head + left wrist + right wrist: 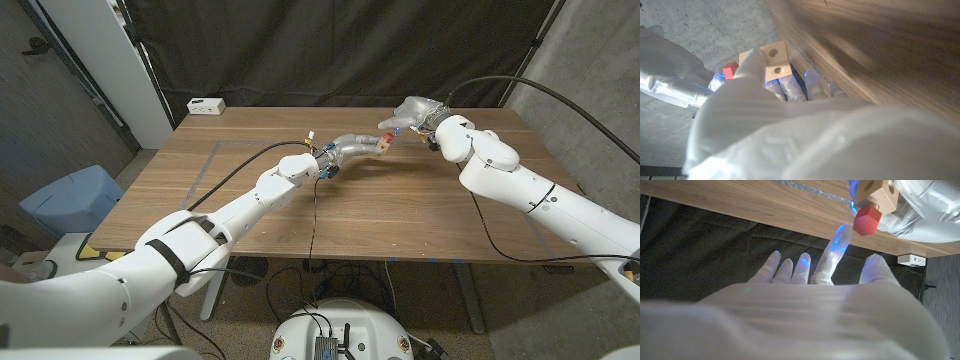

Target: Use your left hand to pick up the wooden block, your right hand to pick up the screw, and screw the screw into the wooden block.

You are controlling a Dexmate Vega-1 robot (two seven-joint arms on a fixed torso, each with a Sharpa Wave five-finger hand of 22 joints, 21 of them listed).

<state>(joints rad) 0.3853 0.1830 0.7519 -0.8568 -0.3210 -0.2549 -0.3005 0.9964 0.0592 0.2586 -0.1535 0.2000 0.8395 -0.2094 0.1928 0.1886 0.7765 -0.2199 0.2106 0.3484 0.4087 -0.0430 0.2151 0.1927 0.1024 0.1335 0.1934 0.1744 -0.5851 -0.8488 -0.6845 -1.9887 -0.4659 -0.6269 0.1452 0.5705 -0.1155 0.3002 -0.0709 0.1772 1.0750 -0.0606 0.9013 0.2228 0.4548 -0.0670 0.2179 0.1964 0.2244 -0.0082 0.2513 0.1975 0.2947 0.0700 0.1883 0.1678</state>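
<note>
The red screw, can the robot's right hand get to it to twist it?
Probably yes. The red screw sits against the wooden block that the left hand holds up over the table. One finger of the right hand already reaches up beside it, and nothing stands between them.

Both arms are glossy white, built of rounded shell segments joined at thick, ball-like joints. The left arm (215,225) carries a black band around the segment nearest its shoulder, and a thin black cable (235,178) loops off it toward the wrist, where small coloured wires and fittings cluster. The right arm (520,185) has a thicker black cable (560,95) arching up from its wrist. Each hand is wrapped in a pale, silvery-white glove: the left hand (355,148) and the right hand (412,110). Blue light glows on the gloved fingertips (805,259) in the right wrist view.
</note>
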